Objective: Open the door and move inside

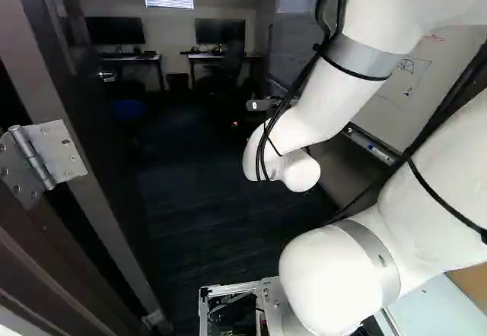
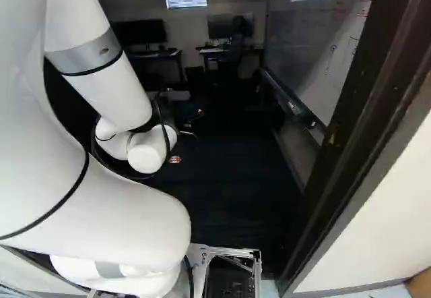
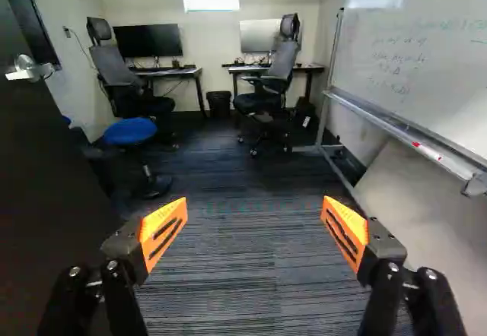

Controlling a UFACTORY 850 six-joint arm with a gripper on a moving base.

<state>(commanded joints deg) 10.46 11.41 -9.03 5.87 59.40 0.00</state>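
Claw (image 2: 188,135), black with two fingers and orange pads: wide apart, with nothing gripped between the pads (image 3: 163,233). I read its position as inside the doorway, ahead of my base. Task item: dark flat-panelled door (image 1: 95,142), standing open along the left of the left base view. Relative to the claw, the door lies to its left side, apart from both fingers. Its silver lever handle (image 3: 29,68) is ahead of the claw and off to that same side, well clear of the pads. A silver metal hinge (image 1: 46,157) joins the door to its frame near my base. Opposite side: brown door frame (image 2: 367,119), at the right of the right base view. Floor: dark striped carpet (image 3: 251,275), visible between and ahead of the fingers. Beyond the claw I observe a round blue stool (image 3: 130,130), nearer the door, and two black-legged worktops (image 3: 169,71) (image 3: 304,68) carrying monitors. White whiteboard (image 3: 426,62): to the claw's right, untouched.
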